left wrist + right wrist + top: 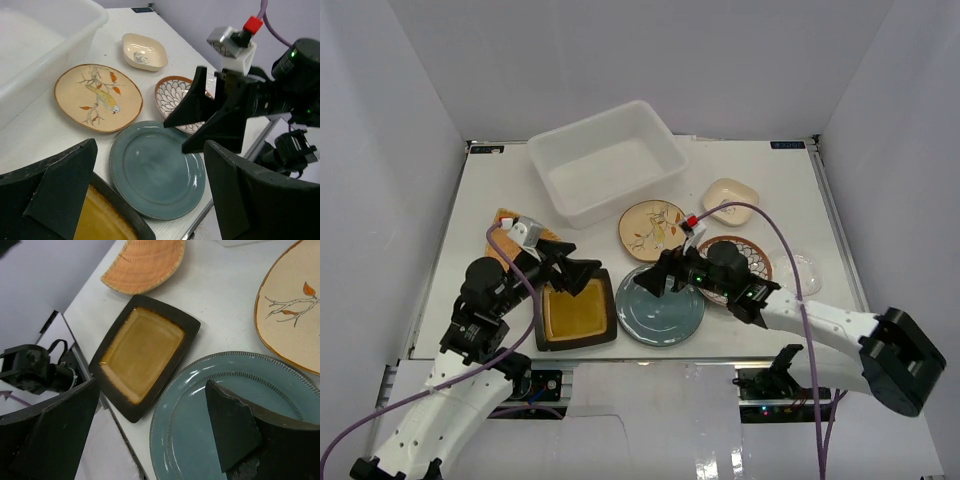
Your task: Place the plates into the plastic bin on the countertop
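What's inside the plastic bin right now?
Nothing that shows. From the top view the plastic bin has a bare white floor. Its near wall covers a thin strip of floor at its foot; the left wrist view shows only one corner.

- Seven dishes in all, on one white table (770,170).
- Three round plates: one cream plate with a bird (653,229) at the centre of the overhead view, one blue-grey plate (660,312) just below it, and one brown patterned plate (752,255) to the right, partly covered.
- Two square dishes: one black plate with a yellow middle (576,312) at lower left and one small cream dish (729,200) at upper right.
- One orange wedge-shaped plate (506,216) at the left, partly hidden.
- One small clear dish (804,270) at the right.
- One white plastic tub (605,160) at upper centre.
- Two robot arms: the left arm (480,305) at lower left and the right arm (820,325) at lower right.
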